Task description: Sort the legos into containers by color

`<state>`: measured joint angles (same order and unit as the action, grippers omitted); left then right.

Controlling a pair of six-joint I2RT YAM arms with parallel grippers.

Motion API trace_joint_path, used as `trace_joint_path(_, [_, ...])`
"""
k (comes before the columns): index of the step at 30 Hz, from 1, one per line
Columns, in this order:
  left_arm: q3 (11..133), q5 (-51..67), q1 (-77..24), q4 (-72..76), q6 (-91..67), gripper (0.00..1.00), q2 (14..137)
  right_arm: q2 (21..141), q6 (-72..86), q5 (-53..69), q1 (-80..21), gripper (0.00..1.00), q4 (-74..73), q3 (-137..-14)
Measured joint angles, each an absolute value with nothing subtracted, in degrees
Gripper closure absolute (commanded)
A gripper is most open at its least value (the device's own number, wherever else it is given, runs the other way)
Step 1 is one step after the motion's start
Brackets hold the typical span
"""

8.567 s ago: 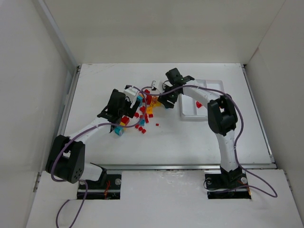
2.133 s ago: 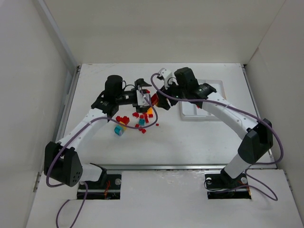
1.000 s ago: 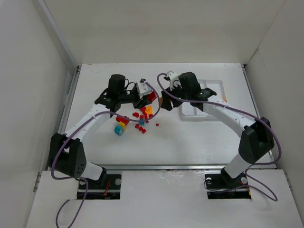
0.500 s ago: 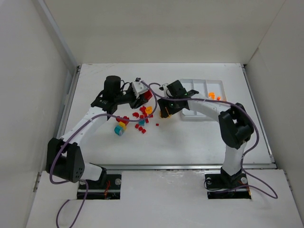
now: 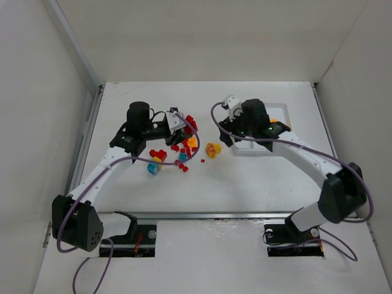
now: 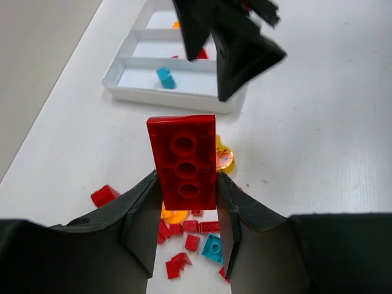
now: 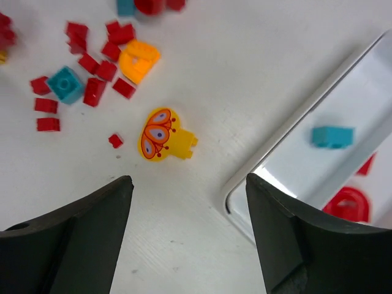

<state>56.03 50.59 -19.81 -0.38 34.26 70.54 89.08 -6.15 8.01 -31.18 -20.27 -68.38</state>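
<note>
Plainly, the left tool had its two fingers closed on a flat red plate. The plate stood upright between them, lifted clear of the surface, with three round sockets facing the wrist camera. Below it lay the loose legos, mostly small red bits with a few teal and orange-yellow ones among them.

The right tool hung wide open and gripped nothing, hovering over bare surface just beside the near corner of the white tray. A yellow piece printed with a butterfly pattern lay alone on the surface between the scattered bricks and the tray, touching neither.

One teal brick sat in the tray's compartment nearest the pile. A curved red piece rested in the compartment next to it. From above, a spot of orange showed in the farthest compartment, partly hidden by the right arm.
</note>
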Motion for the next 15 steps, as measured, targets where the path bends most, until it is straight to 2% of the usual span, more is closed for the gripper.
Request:
trace_joint_path(7, [58.11,58.72,-19.81,-4.43,40.21,1.00,72.58,74.87,-23.57,25.28,-30.33,0.18,-14.44,-66.89])
trace_joint_path(11, [59.11,61.73,-19.86,-6.07,44.45,1.00,73.43,72.84,-30.04,36.21,-30.83,0.18,-12.80,-67.29])
trace_joint_path(15, [59.51,63.77,-20.34,-7.11,46.87,1.00,73.43,74.19,-34.11,41.30,-31.97,0.18,-13.21,-68.45])
